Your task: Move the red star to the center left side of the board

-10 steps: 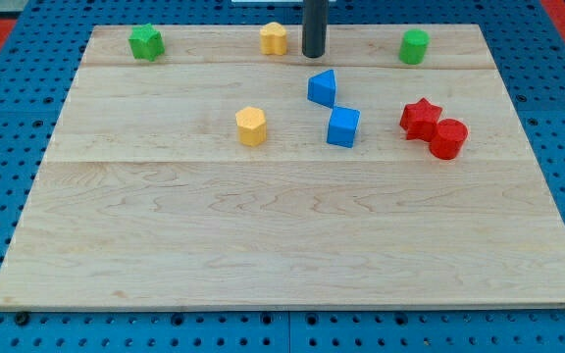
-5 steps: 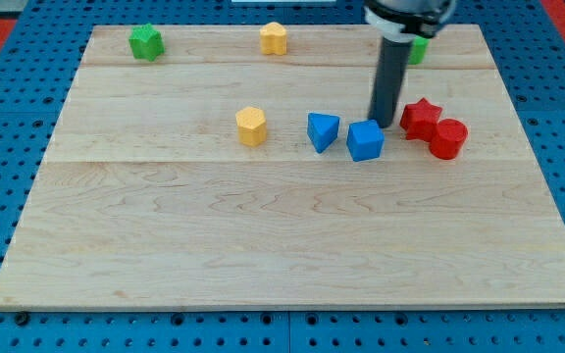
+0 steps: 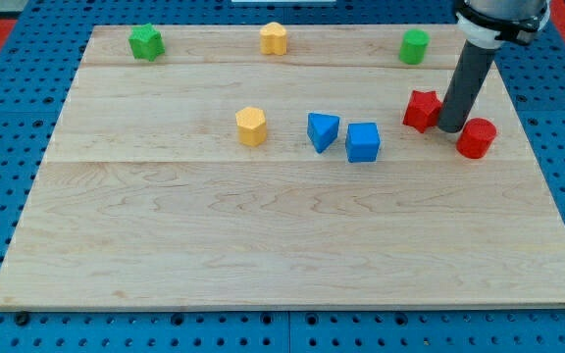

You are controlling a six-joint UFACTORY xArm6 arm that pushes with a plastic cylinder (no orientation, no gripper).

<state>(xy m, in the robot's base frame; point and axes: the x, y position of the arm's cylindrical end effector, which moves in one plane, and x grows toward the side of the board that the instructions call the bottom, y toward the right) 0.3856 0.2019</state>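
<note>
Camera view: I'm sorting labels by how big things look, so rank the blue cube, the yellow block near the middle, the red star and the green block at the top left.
1. Blue cube, largest.
2. Yellow block.
3. Green block, smallest, though it lies farther up the view, which may shrink it.
Red star: unranked, the rod hides its right side.

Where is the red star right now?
The red star sits on the view's right, touching my tip on its left; the red cylinder lies just beyond the tip.

My tip point(image 3: 451, 129) sits btwn star point(image 3: 421, 110) at view's left & cylinder point(image 3: 476, 138) at right; cube point(image 3: 363, 142) further left.
</note>
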